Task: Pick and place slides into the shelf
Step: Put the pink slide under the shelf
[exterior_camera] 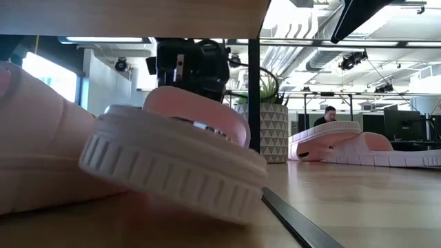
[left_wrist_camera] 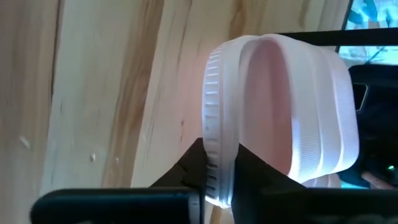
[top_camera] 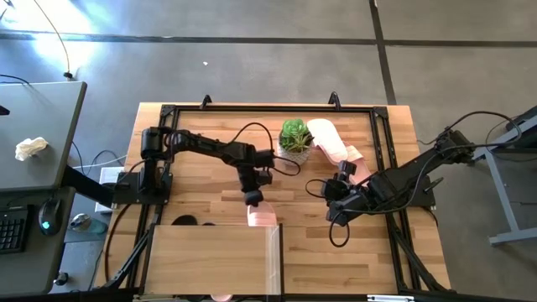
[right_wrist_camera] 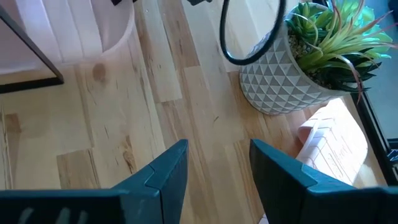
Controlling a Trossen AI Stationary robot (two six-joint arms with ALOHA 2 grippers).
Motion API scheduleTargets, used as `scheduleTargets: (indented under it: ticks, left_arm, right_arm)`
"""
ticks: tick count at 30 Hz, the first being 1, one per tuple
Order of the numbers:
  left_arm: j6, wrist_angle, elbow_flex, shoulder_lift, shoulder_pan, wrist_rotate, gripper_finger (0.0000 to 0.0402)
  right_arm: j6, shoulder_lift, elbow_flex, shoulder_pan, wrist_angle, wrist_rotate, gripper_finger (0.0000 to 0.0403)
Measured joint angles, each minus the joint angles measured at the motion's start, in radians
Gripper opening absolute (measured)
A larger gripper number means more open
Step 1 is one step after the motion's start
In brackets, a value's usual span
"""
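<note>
We found the left gripper (top_camera: 252,198) reaching from the frame's left toward mid-table, pointing down at the shelf's (top_camera: 210,260) far edge, its fingers (left_wrist_camera: 258,180) closed thin on the ribbed sole rim of a light pink slide (left_wrist_camera: 280,112). That slide sat tilted at the shelf's opening, just above the top panel's upper right corner in the high view; the low view showed it lifted on one edge under the panel, beside another pink slide (exterior_camera: 34,138) at the frame's left. The right gripper (top_camera: 333,201) hovered right of centre over bare tabletop (right_wrist_camera: 93,143), jaws apart, holding nothing. Two further pink slides (top_camera: 329,141) lay near the upper centre, just beside a potted green plant (top_camera: 294,138) in a faceted pale pot. The shelf was plain light plywood; the slides were matte with grooved straps.
</note>
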State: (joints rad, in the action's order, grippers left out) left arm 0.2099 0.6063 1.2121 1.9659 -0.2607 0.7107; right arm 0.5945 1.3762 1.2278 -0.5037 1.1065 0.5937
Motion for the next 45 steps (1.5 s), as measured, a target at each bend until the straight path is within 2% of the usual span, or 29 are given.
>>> scheduleTargets:
  ticks: [4, 14, 25, 36, 41, 45]
  left_arm:
    - [-0.047, 0.044, 0.043, 0.000, 0.000, -0.016, 0.0022]
    - [-0.301, 0.253, 0.171, 0.000, -0.001, -0.179, 0.0025]
    - [-0.417, 0.352, 0.227, 0.000, -0.001, -0.258, 0.0026]
    - [-0.419, 0.298, 0.228, 0.000, -0.001, -0.227, 0.0022]
    - [-0.409, 0.269, 0.228, 0.000, -0.001, -0.134, 0.0019]
    - [-0.389, 0.269, 0.228, 0.000, 0.013, -0.132, 0.0020]
  right_arm:
    - [0.000, 0.000, 0.000, 0.000, 0.000, 0.004, 0.0161]
    - [0.001, 0.000, 0.000, 0.000, 0.000, 0.018, 0.0161]
    - [0.011, 0.000, 0.000, 0.000, -0.002, 0.031, 0.0161]
    - [0.032, 0.000, 0.000, 0.000, -0.005, 0.031, 0.0161]
    - [0.035, 0.000, 0.000, 0.000, -0.005, 0.031, 0.0161]
    - [0.035, 0.000, 0.000, 0.000, -0.005, 0.031, 0.0161]
